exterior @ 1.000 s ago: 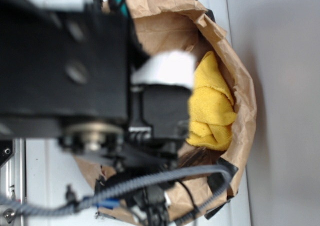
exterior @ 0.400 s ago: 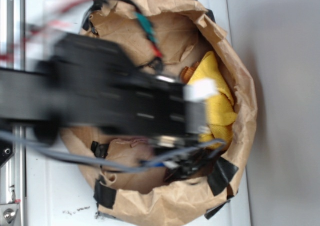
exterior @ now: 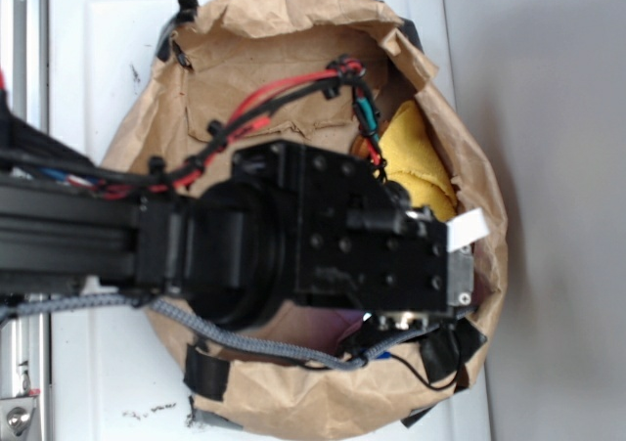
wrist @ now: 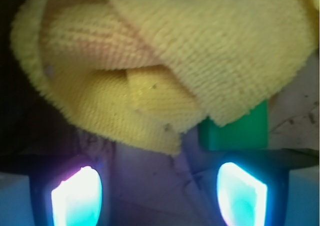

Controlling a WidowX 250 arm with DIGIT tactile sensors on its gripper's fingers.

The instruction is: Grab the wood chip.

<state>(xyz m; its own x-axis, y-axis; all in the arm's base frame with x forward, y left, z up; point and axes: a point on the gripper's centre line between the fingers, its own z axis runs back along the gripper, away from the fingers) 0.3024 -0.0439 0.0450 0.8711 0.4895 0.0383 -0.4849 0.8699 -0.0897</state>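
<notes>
Exterior view first: the black arm (exterior: 78,231) reaches in from the left edge and its bulky head fills the middle of the frame, sitting right over a brown paper bag (exterior: 293,30) rolled down into a wide bowl shape. Red and black wires (exterior: 264,104) loop across the top of the arm. A yellow cloth (exterior: 416,162) peeks out at the right of the arm's head, inside the bag, against its right wall. Black tape patches (exterior: 207,373) sit on the bag's lower rim. The bag rests on a white surface (exterior: 108,60), with a grey area filling the right side of the frame. The gripper itself is hidden under the head here, and the wood chip is not visible in this view.

Over to the wrist view: the yellow cloth (wrist: 165,60) is huge now, folded over itself and covering the whole upper part of the frame. Under its lower right edge a green block (wrist: 237,131) pokes out, partly covered by the cloth. The gripper (wrist: 159,193) is released, its two glowing fingertips (wrist: 77,196) well apart at the bottom corners, with only bare bag floor between them. Dark shadow fills the left edge. No wood chip shows here either; where it lies cannot be told from these views.
</notes>
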